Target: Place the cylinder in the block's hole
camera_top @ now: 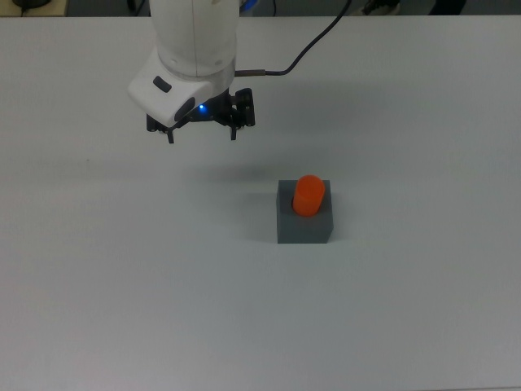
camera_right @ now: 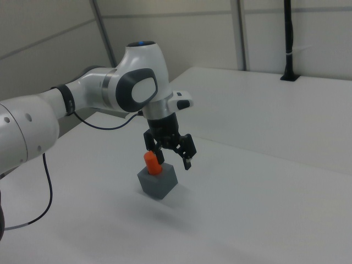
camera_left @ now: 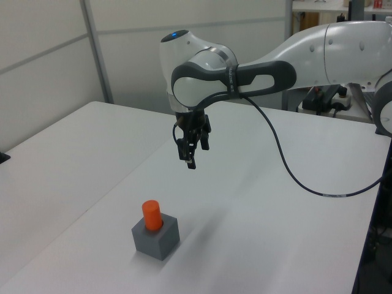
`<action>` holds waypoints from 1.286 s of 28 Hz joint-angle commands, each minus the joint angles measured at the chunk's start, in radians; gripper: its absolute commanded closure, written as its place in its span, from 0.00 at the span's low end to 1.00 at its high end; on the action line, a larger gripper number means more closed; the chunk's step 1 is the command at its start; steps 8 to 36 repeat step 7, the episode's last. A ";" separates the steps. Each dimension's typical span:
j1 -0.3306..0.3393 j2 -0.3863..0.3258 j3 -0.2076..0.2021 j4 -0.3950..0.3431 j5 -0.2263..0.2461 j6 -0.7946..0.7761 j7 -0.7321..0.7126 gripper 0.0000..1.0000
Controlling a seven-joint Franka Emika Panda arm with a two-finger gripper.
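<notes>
Cylinder (camera_top: 308, 195) stands upright in the hole of the block (camera_top: 304, 222), orange top proud. Gripper (camera_top: 201, 132) hangs well apart, up and toward the top view's left, fingers spread, empty. Cylinder prob. light, stiff, smooth, maybe slippery; grip exposed sides just above block.
</notes>
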 commanded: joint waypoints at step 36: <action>0.000 0.020 -0.002 -0.011 0.005 0.055 -0.020 0.00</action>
